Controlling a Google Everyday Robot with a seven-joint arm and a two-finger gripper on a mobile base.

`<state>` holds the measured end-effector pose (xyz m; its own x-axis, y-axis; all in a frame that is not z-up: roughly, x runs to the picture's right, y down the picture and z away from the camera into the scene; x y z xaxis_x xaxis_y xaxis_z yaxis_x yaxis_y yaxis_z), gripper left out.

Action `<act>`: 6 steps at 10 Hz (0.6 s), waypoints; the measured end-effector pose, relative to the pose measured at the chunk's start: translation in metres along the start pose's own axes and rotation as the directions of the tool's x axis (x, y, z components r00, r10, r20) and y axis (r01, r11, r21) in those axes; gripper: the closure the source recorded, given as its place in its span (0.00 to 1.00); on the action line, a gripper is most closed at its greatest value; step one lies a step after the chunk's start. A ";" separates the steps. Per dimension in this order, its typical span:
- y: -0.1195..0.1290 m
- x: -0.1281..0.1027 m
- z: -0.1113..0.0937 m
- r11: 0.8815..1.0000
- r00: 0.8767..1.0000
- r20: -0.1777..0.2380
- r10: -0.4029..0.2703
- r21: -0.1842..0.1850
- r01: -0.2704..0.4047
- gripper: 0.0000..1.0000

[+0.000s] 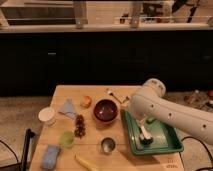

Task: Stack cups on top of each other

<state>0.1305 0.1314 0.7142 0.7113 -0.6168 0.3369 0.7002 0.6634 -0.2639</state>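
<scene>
Your hand (145,138) is above the green tray (164,139), fingers released, gripping nothing. On the counter (120,162), the silver cup (107,145) sits just before the red bowl (106,110), the green cup (67,139) farther left and the white cup (47,116) near the edge, all apart.

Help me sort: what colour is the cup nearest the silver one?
The cup is pale green, camera view; gripper over the green tray.
</scene>
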 end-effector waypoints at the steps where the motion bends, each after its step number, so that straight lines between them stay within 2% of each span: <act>1: -0.006 -0.010 0.003 0.999 0.999 0.017 -0.042 -0.004 0.042 0.20; 3: -0.009 -0.021 0.008 0.995 0.994 0.047 -0.094 -0.018 0.095 0.20; 6: -0.017 -0.036 0.015 0.989 0.985 0.111 -0.130 -0.050 0.136 0.20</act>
<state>0.0919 0.1491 0.7197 0.6031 -0.6472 0.4663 0.7927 0.5513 -0.2602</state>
